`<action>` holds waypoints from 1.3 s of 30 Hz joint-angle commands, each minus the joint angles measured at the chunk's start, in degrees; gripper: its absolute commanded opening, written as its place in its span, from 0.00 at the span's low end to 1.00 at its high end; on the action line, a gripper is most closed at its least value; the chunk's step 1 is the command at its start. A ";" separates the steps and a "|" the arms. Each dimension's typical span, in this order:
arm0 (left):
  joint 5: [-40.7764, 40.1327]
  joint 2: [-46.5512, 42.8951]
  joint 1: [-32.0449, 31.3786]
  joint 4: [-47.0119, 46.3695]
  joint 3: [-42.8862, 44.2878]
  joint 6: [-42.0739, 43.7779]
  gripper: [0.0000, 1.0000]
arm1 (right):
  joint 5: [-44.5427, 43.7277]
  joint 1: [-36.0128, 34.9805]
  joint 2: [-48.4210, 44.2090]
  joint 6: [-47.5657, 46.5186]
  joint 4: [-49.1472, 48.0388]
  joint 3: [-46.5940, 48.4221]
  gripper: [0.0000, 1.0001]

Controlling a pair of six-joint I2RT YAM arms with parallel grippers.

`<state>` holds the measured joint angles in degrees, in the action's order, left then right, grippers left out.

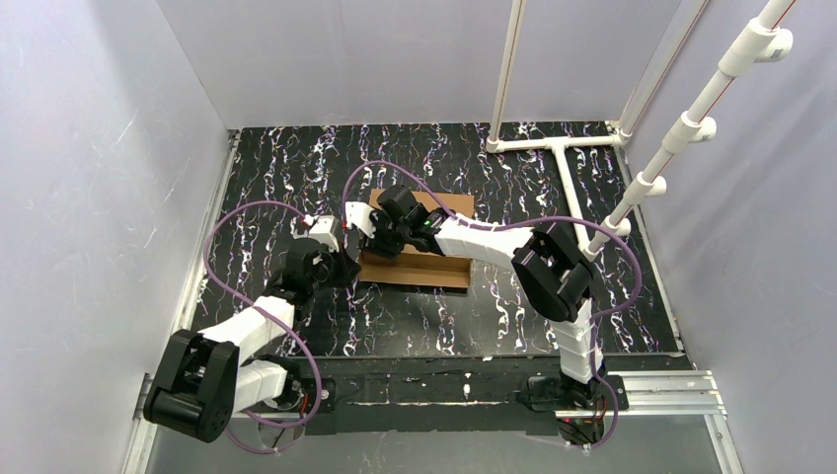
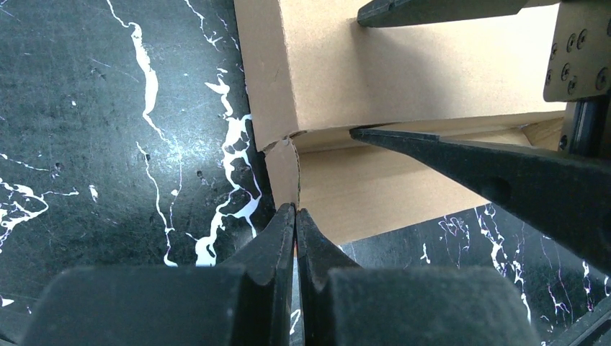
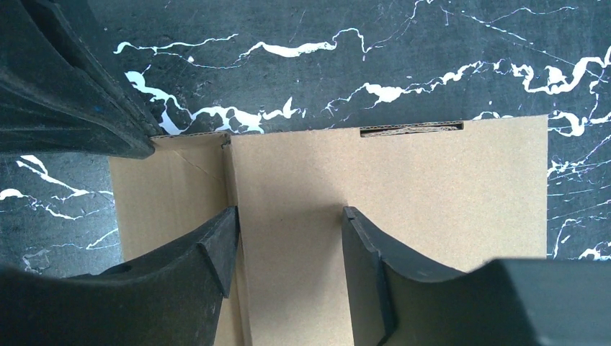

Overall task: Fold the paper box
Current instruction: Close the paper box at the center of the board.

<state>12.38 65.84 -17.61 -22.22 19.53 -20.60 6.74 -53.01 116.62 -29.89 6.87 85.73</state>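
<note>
L jaws closed, tips at paper box (image 2: 403, 79) corner; R jaws part-open, tips on its panel.

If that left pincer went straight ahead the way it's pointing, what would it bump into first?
The paper box. The shut left pincer points straight at the box's corner, with its tips right at the edge of a small flap there. Whether they touch it or nip it is unclear.
</note>
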 commanded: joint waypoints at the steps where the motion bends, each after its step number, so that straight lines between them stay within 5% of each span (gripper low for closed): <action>1: 2.42 -3.67 -1.28 0.00 -0.72 0.12 0.00 | -4.01 0.98 4.13 2.03 3.06 0.02 0.60; 18: 2.03 -4.88 -1.64 0.01 -1.50 0.08 0.00 | -4.23 1.03 4.84 2.38 3.57 0.49 0.59; 28: -4.95 -5.84 -1.70 2.12 -0.46 -2.71 0.00 | -2.79 1.07 4.57 1.95 4.37 0.40 0.59; 32: -7.06 -6.99 -1.69 4.95 -0.51 -6.70 0.21 | -2.61 1.16 4.57 1.97 4.38 0.42 0.59; 39: -4.91 -10.86 -1.54 5.43 -5.02 -18.75 0.28 | -2.44 1.16 4.56 1.96 4.38 0.40 0.59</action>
<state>7.49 57.36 -19.09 -18.15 16.88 -31.16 4.60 -52.77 118.13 -28.91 4.51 86.78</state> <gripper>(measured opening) 0.271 0.585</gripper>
